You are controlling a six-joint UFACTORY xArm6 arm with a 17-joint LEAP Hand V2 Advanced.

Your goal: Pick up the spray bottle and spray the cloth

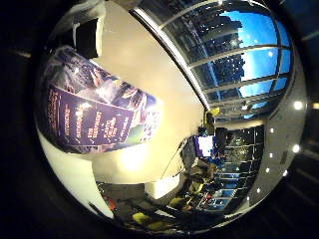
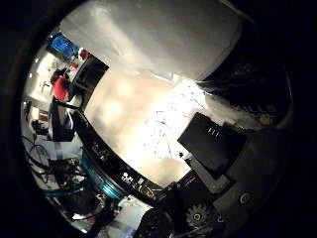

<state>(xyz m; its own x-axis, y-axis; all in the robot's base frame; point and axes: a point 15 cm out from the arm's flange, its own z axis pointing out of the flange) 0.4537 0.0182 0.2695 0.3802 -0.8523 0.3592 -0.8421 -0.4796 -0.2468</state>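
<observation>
The spray bottle (image 1: pixel 94 117), with a purple printed label round its body, fills a large part of the little finger side view and sits very close to my palm. A black and white finger part (image 1: pixel 88 34) reaches over its upper end. In the thumb side view my right hand (image 2: pixel 213 148) shows black finger parts and a gear curled in beside a bright white, creased patch (image 2: pixel 168 119). I cannot tell whether that patch is the cloth or the bottle's pale body. The spray head is hidden.
Behind the bottle are a pale beige surface (image 1: pixel 149 64) and tall dark windows (image 1: pixel 239 55). Desks with screens (image 1: pixel 204 144) and clutter stand further off. A dark table edge (image 2: pixel 104 153) with equipment runs along the thumb side view.
</observation>
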